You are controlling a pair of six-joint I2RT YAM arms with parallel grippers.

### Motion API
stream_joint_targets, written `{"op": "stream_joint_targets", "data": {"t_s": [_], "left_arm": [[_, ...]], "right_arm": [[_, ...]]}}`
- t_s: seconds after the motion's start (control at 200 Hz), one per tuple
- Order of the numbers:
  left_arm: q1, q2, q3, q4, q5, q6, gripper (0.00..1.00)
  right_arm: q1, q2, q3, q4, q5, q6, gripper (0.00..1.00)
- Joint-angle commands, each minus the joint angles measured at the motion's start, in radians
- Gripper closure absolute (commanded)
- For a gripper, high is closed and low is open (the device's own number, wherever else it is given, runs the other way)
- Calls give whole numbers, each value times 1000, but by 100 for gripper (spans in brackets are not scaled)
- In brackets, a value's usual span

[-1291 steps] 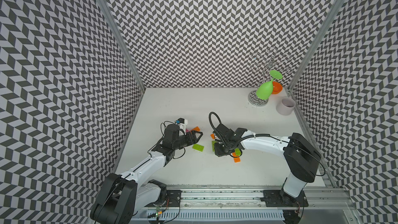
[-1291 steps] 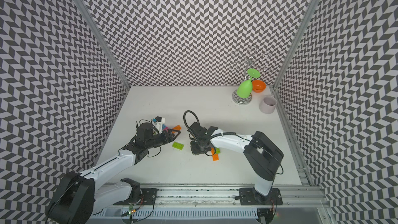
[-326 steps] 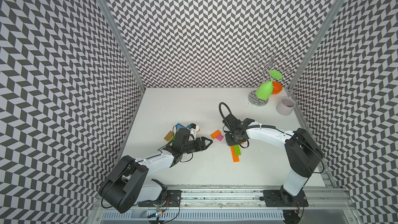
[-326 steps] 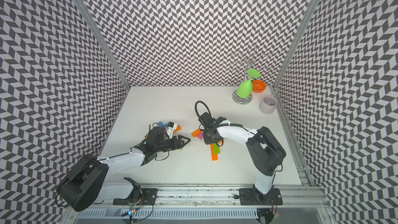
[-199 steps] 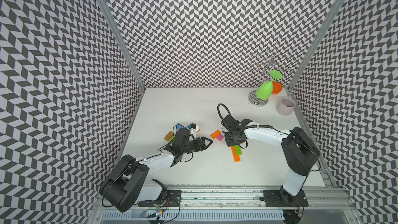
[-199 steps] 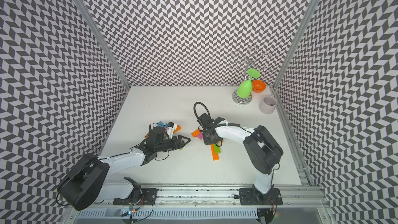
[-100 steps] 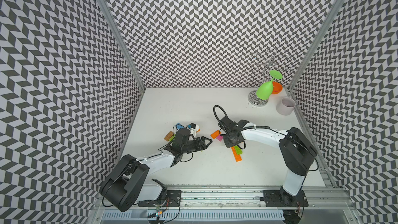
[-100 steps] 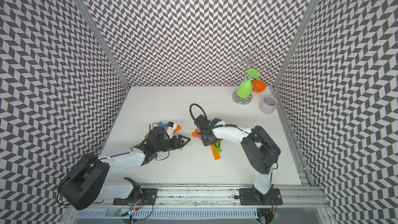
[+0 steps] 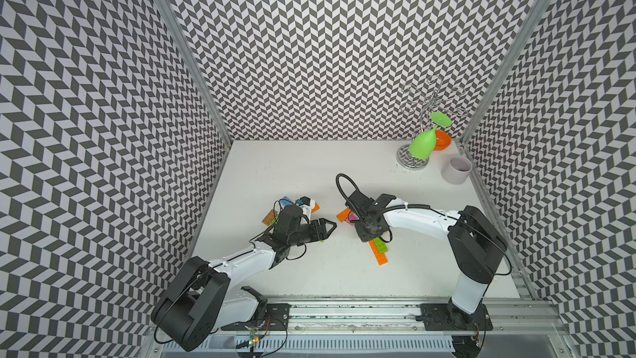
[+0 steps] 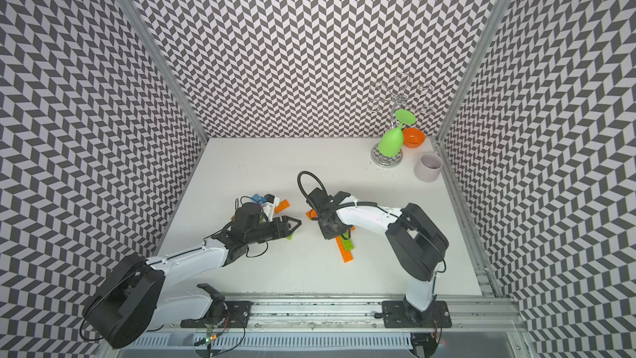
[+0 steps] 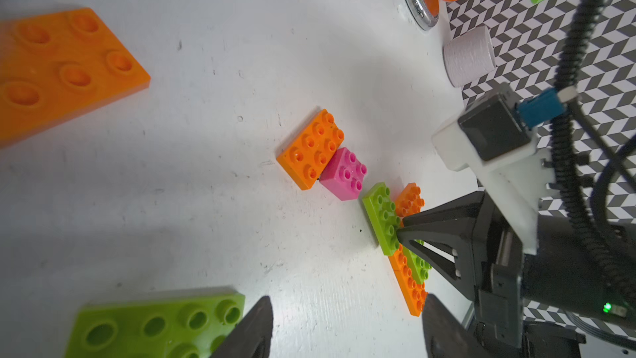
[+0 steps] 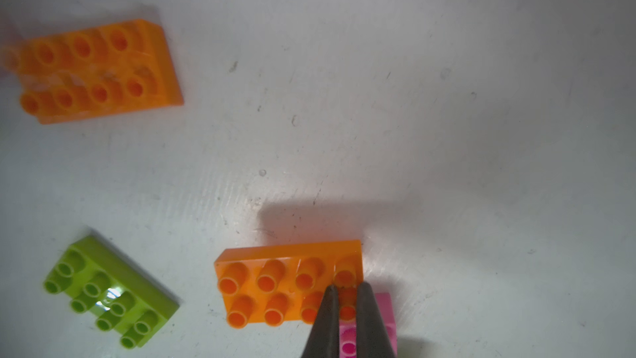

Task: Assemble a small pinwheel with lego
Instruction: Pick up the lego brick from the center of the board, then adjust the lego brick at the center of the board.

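**Both grippers low over the scattered lego**

Nearest us, both arms rise from the rail (image 9: 344,311) along the front edge of the white table (image 9: 309,167). Just ahead of it lies the long orange brick (image 9: 381,259). A lime green piece (image 9: 380,244) sits at its far end. That end runs under the right arm, so we cannot see how the two join.

A little further in, on the left, a lime green brick (image 11: 148,325) lies flat, studs up. It is just beside the left gripper (image 9: 327,230), whose jaws stand apart with bare table between them, holding nothing.

At about the same depth, the right gripper (image 12: 347,287) points down at the table. Its fingers are drawn almost together, with only a thin slit between them. In the right wrist view their tips lie over the end stud of the orange brick (image 12: 275,284). We cannot tell whether they nip that stud or merely hover above it. The pink brick (image 11: 344,173) sits touching that same end, studs up.

Behind the left gripper, an orange plate (image 9: 315,206), a blue brick (image 9: 285,201) and a brown brick (image 9: 270,216) lie close together, partly hidden by the wrist.

In the far right corner stands a pale cup (image 9: 457,169). Beside it is a metal rack (image 9: 409,164) with a green glass (image 9: 422,146) hanging upside down. An orange bowl (image 9: 443,141) sits behind the glass.
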Motion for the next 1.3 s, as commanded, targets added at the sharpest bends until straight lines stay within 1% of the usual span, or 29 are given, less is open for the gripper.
{"op": "stream_joint_targets", "data": {"t_s": [0.0, 0.21, 0.3, 0.356, 0.496, 0.586, 0.696, 0.856, 0.961, 1.097, 1.297], "left_arm": [[0, -29, 33, -34, -24, 27, 31], [12, -27, 36, -34, -16, 25, 30], [38, -20, 40, -24, 0, 22, 30], [66, -13, 44, -15, 22, 22, 30], [160, 14, 57, 31, 84, 17, 31], [215, 47, 88, 41, 108, 26, 31], [255, 107, 142, 53, 107, 39, 31], [257, 206, 239, 56, 46, 47, 31], [253, 257, 287, 58, 47, 43, 32], [252, 273, 301, 53, 48, 50, 32], [252, 271, 282, 65, 48, 45, 32]], "right_arm": [[5, -22, 45, -16, -8, 11, 81], [2, -41, 62, -7, -1, 28, 79], [-4, -47, 77, 46, -39, 35, 80], [-4, -40, 82, 91, -71, 1, 80], [-14, 34, 163, 106, -49, -107, 82], [-40, 77, 223, 106, -53, -159, 81], [-81, 140, 298, 87, -60, -207, 80], [-119, 232, 388, 60, -80, -248, 79], [-123, 277, 428, 48, -101, -270, 79], [-124, 312, 447, 44, -109, -285, 79], [-123, 332, 453, 43, -149, -296, 80]]}}
